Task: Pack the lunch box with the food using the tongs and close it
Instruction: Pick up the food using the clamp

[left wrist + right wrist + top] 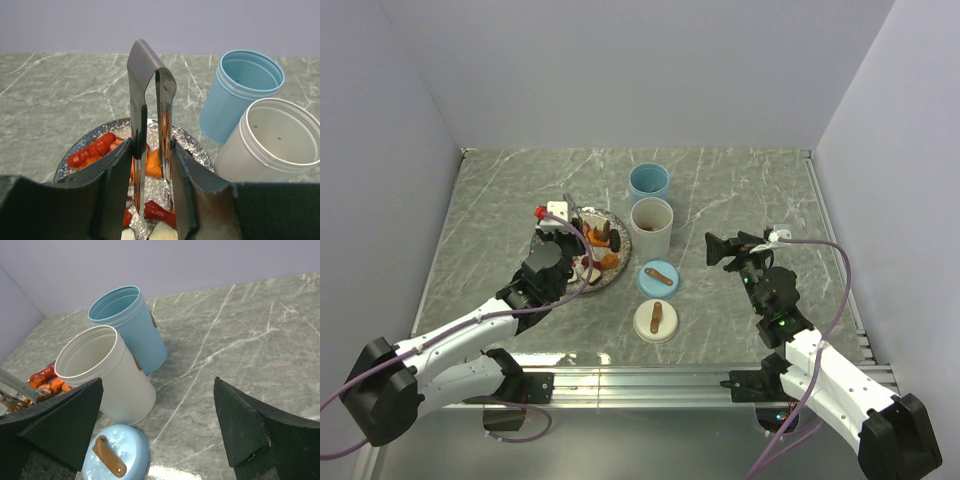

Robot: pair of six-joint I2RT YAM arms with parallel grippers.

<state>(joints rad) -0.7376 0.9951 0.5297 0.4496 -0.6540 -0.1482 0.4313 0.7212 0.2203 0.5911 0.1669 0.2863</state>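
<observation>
My left gripper [151,150] is shut on the grey metal tongs [145,75], one finger [112,185] pressing on each arm. The tongs' joined end points up and their tips hang above the food [92,149] on the foil-lined plate [192,145]. From above, the left gripper [552,262] hovers over the near side of the plate [613,277]. The lunch box is two round cups, a blue cup [648,183] and a white cup [651,228], both uncovered. My right gripper [725,250] is open and holds nothing, right of the white cup [107,380].
A blue lid [658,277] and a white lid [656,320], each with a brown strip handle, lie on the table in front of the cups. The blue lid [115,455] is just below my right gripper's left finger. Walls enclose the table on three sides.
</observation>
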